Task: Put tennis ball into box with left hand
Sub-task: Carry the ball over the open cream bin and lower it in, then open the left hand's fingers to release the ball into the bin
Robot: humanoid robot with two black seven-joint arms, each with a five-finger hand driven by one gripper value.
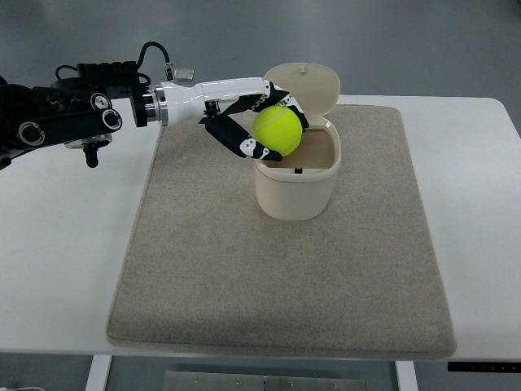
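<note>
The left arm (65,118) comes in from the left edge, a black jointed body with cabling on top, then a silver wrist ring and a white forearm shell. It reaches rightward above the white surface (57,244) and over the top-left corner of the mat (277,277).

The left hand (260,122) has black fingers (236,140) with white patches at the joints. They are curled round the ball (278,131): one or two wrap under its lower left side, others run across its top and right. The hand is clamped on the ball, holding it clear of everything below.

The ball is bright yellow-green, fuzzy-looking, round, with a faint paler seam curving across its face. It is the most vivid thing in view. It hangs at the left part of the box's mouth, over the near-left rim, about level with the opening; whether it touches the rim cannot be told.

The box (295,191) is a small cream tub with rounded corners and a tan inside. It stands upright on the mat, in the upper middle. Its lid (305,85) is flipped up at the back, cream too, with a small knob on it.

The mat is beige-grey, rectangular and rough in texture, and covers most of the surface. To the right the white surface runs on bare to its edge.
</note>
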